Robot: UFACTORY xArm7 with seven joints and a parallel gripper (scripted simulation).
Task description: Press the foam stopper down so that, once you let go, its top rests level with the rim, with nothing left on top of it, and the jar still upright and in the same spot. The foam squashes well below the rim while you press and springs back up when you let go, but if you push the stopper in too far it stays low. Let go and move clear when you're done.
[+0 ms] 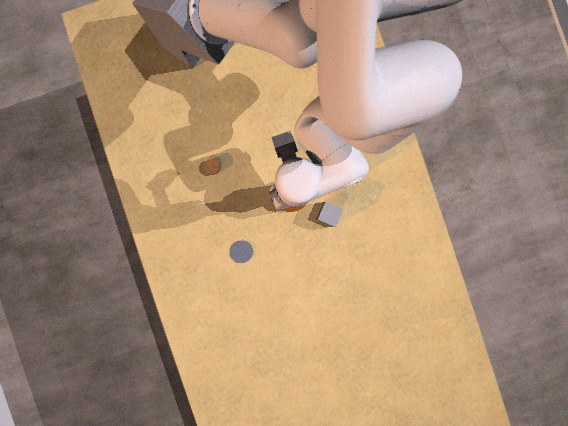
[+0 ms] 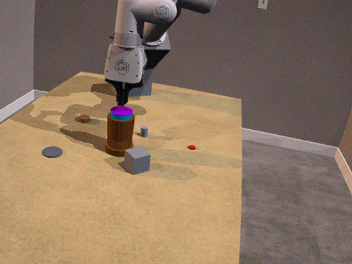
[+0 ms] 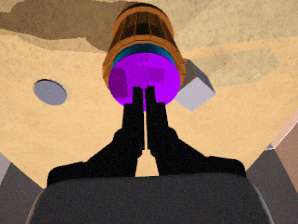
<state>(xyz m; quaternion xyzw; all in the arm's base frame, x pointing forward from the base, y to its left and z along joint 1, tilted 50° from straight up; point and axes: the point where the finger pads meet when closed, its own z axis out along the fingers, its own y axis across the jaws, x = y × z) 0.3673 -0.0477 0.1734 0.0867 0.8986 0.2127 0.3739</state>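
Stopper [image 2: 122,111] standing proud of the jar [image 2: 119,135] rim, purple top over a blue band, about midway across the desk's far half. Gripper [image 2: 121,103] poised just above it, fingers pinched together and holding nothing; contact with the purple face hard to judge from these views. Likely soft and springy: yields under a push, rebounds on release, stays low if driven too deep. Best handled by pressing flat on the centre of the top with the closed tips, not by pinching its sides. Jar tall and narrow, so probably tippy under an off-centre push. Cube [image 2: 137,160] just beside the jar's near side; disc [image 2: 52,151] nearer the left edge.
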